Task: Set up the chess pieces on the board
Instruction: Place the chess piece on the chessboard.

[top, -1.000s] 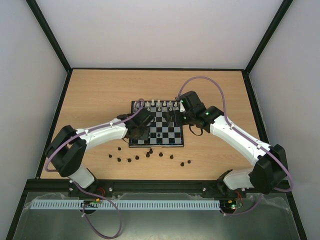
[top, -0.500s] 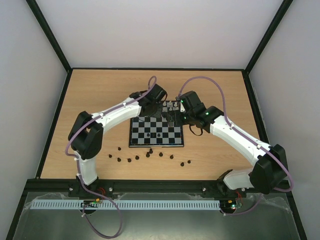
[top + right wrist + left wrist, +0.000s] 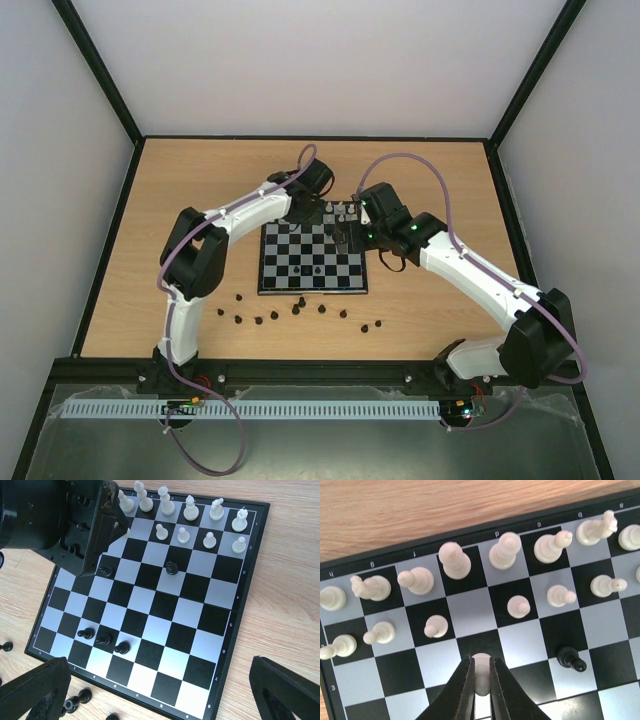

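- As I read the left wrist view, the left gripper (image 3: 481, 659) is closed on a white pawn (image 3: 481, 676), one finger against each flank, with no gap that I can see.
- That pawn stands upright on a black square of the board (image 3: 395, 560), long axis running straight up toward the camera, base on the surface or very near it; I cannot tell which.
- The key relation: the white pawn row has one bare square (image 3: 470, 611), and it lies directly ahead of the held pawn, one square farther from the arm bases. My judgement is that the next move is a short carry straight away from me.
- The neighbouring pawns (image 3: 436, 626) (image 3: 518, 606) stand on either side of that gap, so the fingers need to go in narrow.
- The back row (image 3: 454, 560) is filled along the far edge.
- The right gripper (image 3: 157, 680) hangs spread wide and empty over the right side of the board. It is well apart from the pawn, so the left arm is plainly the nearer one.
- A few black pieces (image 3: 103, 639) sit on stray squares, one (image 3: 569, 658) just right of the pawn.
- More black pieces (image 3: 300, 310) lie loose on the table (image 3: 200, 200) before the near edge, so by my estimate much of the job is left.
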